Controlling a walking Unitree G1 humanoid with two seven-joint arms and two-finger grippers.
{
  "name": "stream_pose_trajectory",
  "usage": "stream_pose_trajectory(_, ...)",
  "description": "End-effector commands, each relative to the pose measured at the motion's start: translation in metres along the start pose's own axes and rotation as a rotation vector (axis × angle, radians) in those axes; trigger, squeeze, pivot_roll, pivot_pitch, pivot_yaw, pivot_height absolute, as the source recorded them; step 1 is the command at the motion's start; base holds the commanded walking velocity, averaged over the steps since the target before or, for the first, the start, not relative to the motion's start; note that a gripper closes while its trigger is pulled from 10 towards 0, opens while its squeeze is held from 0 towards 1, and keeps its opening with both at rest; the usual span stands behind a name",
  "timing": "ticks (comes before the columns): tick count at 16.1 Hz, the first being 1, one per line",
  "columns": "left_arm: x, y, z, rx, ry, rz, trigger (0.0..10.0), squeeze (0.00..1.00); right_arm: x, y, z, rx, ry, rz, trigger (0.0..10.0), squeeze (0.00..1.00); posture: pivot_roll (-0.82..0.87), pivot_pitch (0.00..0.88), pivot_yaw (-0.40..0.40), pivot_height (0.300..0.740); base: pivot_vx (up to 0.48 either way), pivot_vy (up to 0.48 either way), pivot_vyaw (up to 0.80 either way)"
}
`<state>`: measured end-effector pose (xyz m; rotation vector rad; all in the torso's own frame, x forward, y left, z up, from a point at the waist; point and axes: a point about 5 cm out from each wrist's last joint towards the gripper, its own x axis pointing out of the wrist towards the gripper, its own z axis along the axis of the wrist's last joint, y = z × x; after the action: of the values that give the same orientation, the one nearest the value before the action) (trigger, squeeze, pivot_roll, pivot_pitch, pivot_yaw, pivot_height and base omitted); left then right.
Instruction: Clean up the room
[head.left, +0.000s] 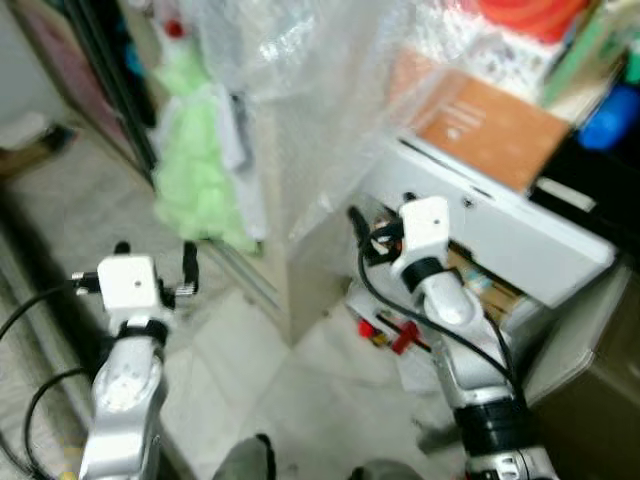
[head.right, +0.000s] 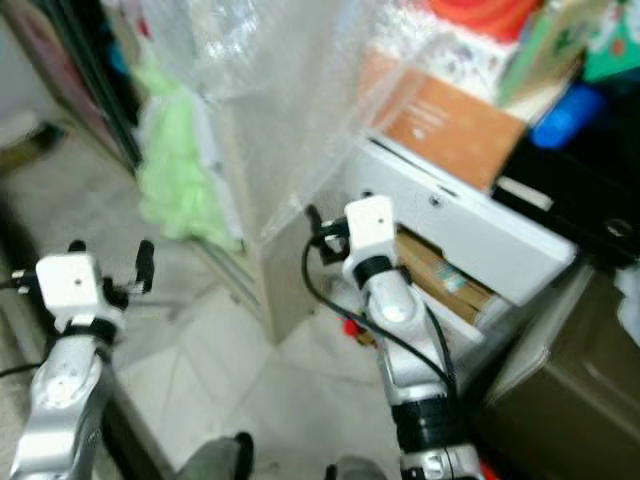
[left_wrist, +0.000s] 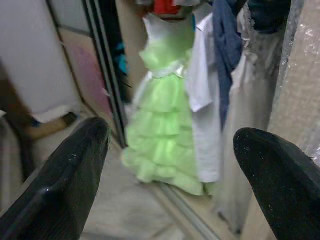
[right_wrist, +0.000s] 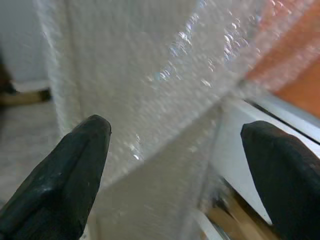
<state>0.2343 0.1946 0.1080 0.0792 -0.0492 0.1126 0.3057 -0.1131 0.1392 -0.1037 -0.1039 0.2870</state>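
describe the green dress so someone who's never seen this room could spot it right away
Look to the dark sliding-door frame on the robot's left; clothes hang just beside it. The green dress is the nearest to that frame, with a white shirt next to it. It alone is pale lime, with tiered ruffles.

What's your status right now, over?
Left gripper open, empty, facing green dress. Right gripper open, empty, facing bubble wrap draped over white cabinet. Nothing picked up yet.
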Motion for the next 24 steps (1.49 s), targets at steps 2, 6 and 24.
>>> stream_pose_trajectory(2,-0.024,0.004,-0.006,0.019,0.039,-0.041,10.0,0.0,-0.019,-0.023,-0.012,-0.003,0.032,-0.091,10.0,0.0,-0.09,0.079,0.005,0.74,0.0,0.0,0.0)
stream_pose_trajectory(6,-0.045,0.007,-0.013,0.05,0.082,-0.042,10.0,0.0,-0.028,-0.031,-0.024,-0.017,0.081,-0.136,10.0,0.0,-0.07,0.094,0.005,0.74,0.0,0.0,0.0)
stream_pose_trajectory(24,-0.037,-0.001,-0.008,-0.025,0.055,-0.027,10.0,0.0,-0.017,-0.014,-0.031,-0.039,0.109,-0.097,10.0,0.0,-0.07,0.112,-0.007,0.74,0.0,0.0,0.18)
